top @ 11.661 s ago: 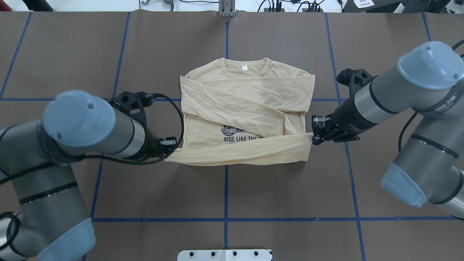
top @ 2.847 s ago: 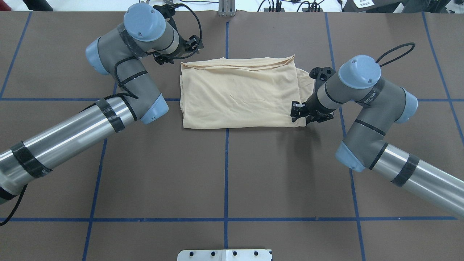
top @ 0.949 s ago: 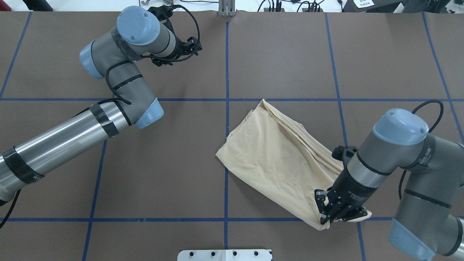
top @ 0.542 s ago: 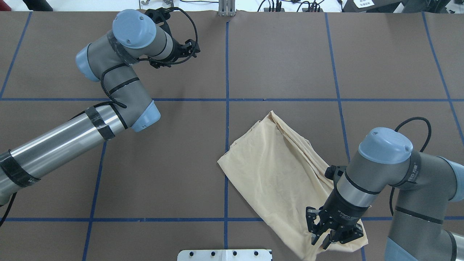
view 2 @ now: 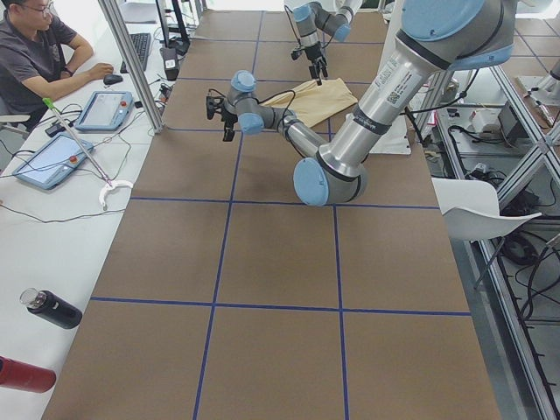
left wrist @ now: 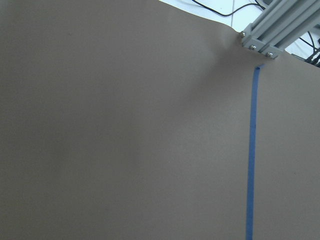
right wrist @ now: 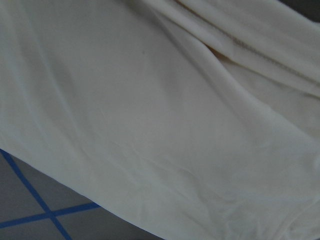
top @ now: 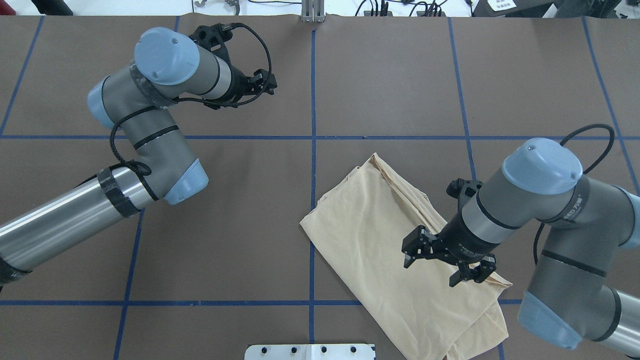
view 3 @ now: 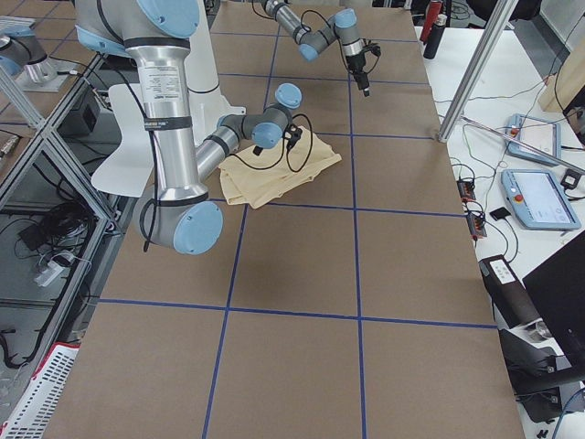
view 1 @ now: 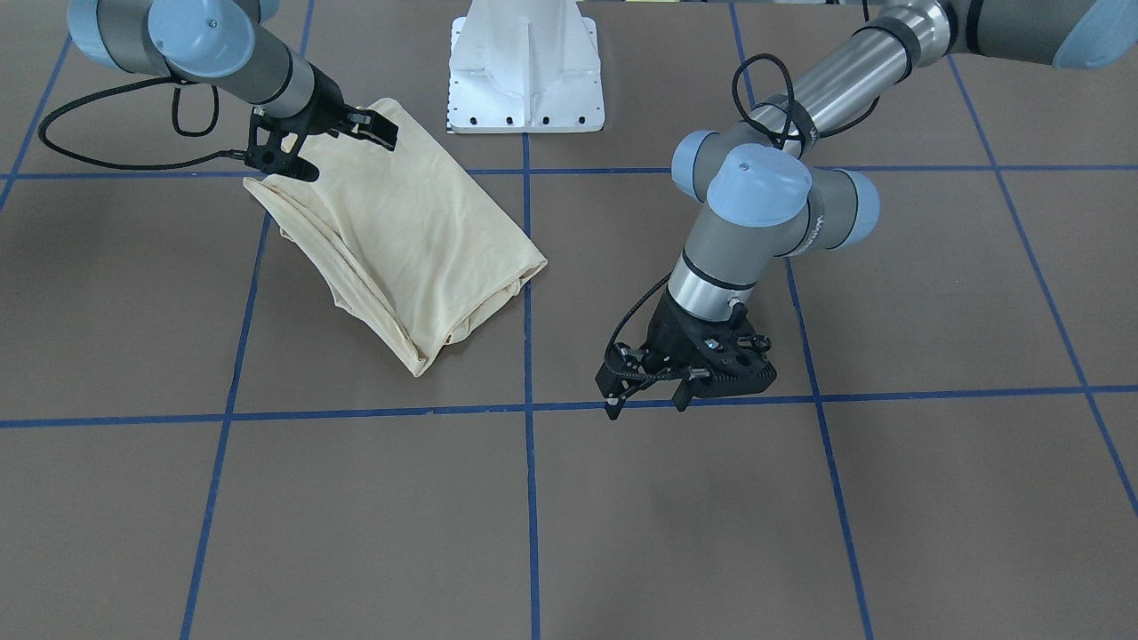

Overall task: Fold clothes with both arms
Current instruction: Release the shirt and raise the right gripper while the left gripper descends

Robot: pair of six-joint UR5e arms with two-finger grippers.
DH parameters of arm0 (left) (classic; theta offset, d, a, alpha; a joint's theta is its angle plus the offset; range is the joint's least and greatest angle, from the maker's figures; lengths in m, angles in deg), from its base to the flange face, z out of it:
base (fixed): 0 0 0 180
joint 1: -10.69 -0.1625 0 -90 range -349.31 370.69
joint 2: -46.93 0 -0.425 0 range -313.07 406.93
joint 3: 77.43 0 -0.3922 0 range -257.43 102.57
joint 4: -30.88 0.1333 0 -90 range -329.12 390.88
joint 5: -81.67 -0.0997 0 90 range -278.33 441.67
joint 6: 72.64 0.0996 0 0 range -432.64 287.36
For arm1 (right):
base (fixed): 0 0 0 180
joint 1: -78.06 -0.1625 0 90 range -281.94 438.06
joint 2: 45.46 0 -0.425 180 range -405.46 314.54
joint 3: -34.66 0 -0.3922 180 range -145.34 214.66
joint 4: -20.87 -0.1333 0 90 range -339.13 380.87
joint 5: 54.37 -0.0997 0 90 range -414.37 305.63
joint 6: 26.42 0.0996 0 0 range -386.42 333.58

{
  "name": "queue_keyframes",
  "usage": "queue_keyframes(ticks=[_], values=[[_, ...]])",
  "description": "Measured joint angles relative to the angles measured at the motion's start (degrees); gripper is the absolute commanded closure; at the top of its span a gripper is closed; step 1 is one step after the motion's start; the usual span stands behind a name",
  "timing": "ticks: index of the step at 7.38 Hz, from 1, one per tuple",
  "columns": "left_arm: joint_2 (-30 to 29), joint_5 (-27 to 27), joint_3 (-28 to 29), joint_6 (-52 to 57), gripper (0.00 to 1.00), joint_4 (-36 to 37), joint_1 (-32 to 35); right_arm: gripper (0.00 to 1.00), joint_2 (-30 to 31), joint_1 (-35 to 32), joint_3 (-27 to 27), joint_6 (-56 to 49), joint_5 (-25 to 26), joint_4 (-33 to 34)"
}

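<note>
Overhead view: folded T-shirt (top: 380,240) lying askew at 4 o'clock on the counter (top: 225,225), seemingly parked aside as finished, right claw (top: 432,270) spread apart just above it, left claw (top: 266,84) apart too, moving at 11 o'clock.

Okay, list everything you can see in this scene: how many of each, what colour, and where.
Shirt: one, cream, folded, lying aslant on the table's right half.
Table: one, brown, blue tape grid.
Base: one, white, middle of the robot's edge.
Tablets: two, grey with blue screens, on the side bench.
Bottles: two, one black, one red, same bench.
Person: one, dark top, seated at the bench.
Arms: two, silver-grey, light-blue caps.
Left gripper: black, open, over bare table.
Right gripper: black, open, over the shirt.
</note>
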State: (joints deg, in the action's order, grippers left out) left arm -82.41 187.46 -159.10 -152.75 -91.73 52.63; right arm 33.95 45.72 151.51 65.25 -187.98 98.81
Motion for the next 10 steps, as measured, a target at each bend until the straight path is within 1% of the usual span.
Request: queue_keyframes(ticks=[2, 3, 4, 5, 7, 10], values=[[3.9, 1.6, -7.5, -5.2, 0.01, 1.1, -5.3, 0.0, -4.7, -5.1, -1.3, -2.0, 5.3, 0.0], [4.6, 1.7, -9.8, -10.1, 0.01, 1.4, -8.9, 0.0, -6.4, -7.5, -1.9, -3.1, 7.6, 0.0], [4.6, 1.6, -10.9, -14.4, 0.01, 1.4, -12.2, 0.0, -7.4, -9.8, -2.3, -5.3, 8.9, 0.0], [4.6, 1.3, -11.2, -17.6, 0.01, 1.3, -15.2, 0.0, -8.0, -11.8, -2.4, -7.9, 9.5, 0.0], [4.2, -0.8, -9.7, -19.7, 0.04, 0.9, -18.8, 0.0, -8.5, -13.6, -2.5, -10.2, 10.9, 0.0], [1.5, -1.7, -6.1, -19.7, 0.1, 0.6, -19.7, 0.0, -8.9, -13.9, -2.5, -10.6, 11.4, 0.0]])
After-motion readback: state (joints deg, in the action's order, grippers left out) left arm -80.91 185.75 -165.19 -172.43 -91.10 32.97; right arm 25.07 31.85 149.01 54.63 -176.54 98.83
